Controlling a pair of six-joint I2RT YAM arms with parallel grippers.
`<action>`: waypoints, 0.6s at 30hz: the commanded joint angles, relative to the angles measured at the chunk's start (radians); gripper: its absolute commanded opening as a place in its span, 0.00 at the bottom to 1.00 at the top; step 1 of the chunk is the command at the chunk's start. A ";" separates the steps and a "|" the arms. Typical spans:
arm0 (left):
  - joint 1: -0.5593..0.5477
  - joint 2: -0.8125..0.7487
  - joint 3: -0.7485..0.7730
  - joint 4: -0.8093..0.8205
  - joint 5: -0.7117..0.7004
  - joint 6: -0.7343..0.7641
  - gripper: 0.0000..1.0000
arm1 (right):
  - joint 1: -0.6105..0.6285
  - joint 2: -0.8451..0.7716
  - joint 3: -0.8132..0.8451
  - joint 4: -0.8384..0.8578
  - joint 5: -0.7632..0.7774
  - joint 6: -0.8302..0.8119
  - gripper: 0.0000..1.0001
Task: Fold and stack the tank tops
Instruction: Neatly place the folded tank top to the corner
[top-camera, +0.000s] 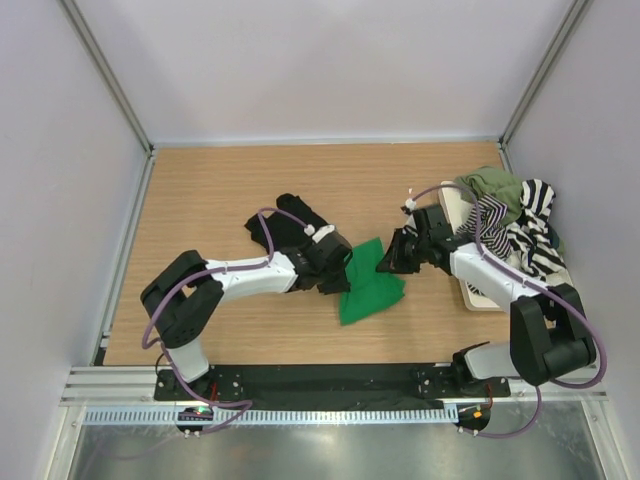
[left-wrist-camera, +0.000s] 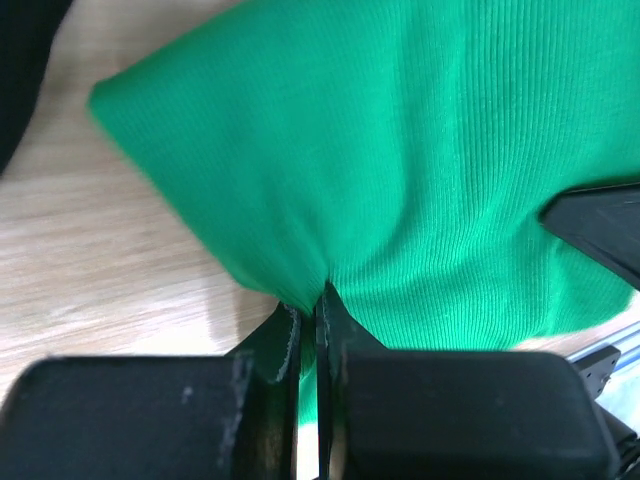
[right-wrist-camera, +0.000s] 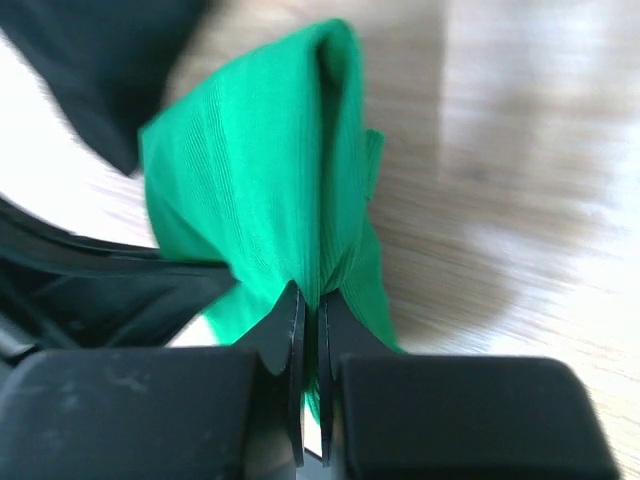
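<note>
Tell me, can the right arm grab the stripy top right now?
Probably not yet. The right gripper is shut on the green tank top, so it is busy. The striped tank top lies close beside that arm, so after letting go it likely could.

The green tank top is shown as finely ribbed knit cloth, matt and soft. The bench is surfaced in pale wood grain, smooth with a slight sheen. The left claw and the right claw are formed of black matt plastic, scuffed along the edges. The black tank top is seen as plain matt cloth.
</note>
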 joint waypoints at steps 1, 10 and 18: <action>0.005 -0.066 0.099 -0.079 -0.069 0.056 0.00 | 0.001 -0.053 0.118 -0.022 -0.037 -0.016 0.01; 0.048 -0.155 0.216 -0.236 -0.146 0.141 0.00 | 0.009 0.031 0.327 -0.057 -0.079 -0.007 0.01; 0.254 -0.265 0.161 -0.250 -0.067 0.185 0.00 | 0.087 0.238 0.593 -0.056 -0.100 -0.004 0.01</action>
